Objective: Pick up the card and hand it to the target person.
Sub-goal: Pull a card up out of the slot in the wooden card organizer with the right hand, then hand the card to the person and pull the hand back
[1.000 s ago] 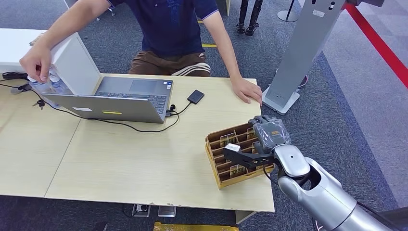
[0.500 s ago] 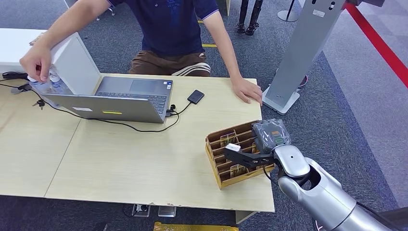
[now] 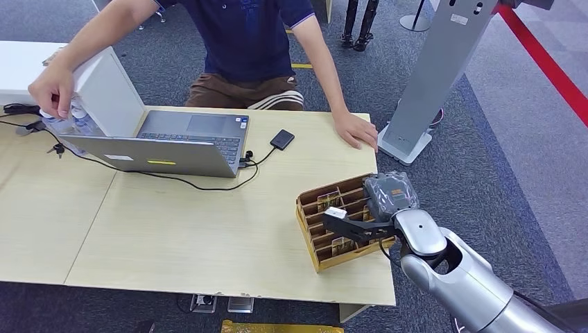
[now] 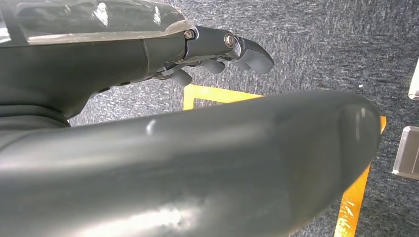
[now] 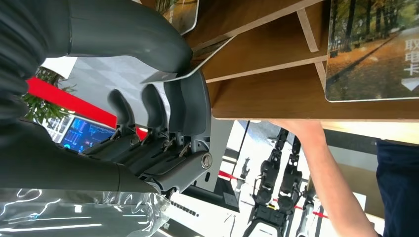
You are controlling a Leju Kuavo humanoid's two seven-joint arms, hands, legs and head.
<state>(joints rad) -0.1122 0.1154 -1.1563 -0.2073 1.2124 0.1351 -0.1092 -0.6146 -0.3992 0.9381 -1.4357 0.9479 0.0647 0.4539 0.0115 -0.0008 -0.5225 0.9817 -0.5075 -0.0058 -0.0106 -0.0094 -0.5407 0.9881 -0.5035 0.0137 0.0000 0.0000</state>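
A slotted wooden card rack [image 3: 312, 241] stands near the table's right front corner, with several picture cards in its slots. My right hand [image 3: 390, 201] lies over the rack's right side. In the right wrist view its thumb [image 5: 138, 34] and a finger pinch the edge of a thin card [image 5: 165, 77] that still sits in a slot of the rack [image 5: 276, 98]. Another card with an autumn picture [image 5: 370, 47] rests in a neighbouring slot. The target person [image 3: 243, 41] sits behind the table, one hand [image 3: 357, 130] flat on it. My left hand [image 4: 222, 47] hangs over the floor, holding nothing.
An open laptop [image 3: 173, 142] with a cable and a small black device [image 3: 281, 139] lie at the table's far side. A grey stand [image 3: 430, 83] rises just right of the table. The person's other hand [image 3: 52, 87] is at the far left by the bottles.
My right hand's fingers have folded down over the rack and its thumb has edged slightly left at the card. The person and the table things have stayed put.
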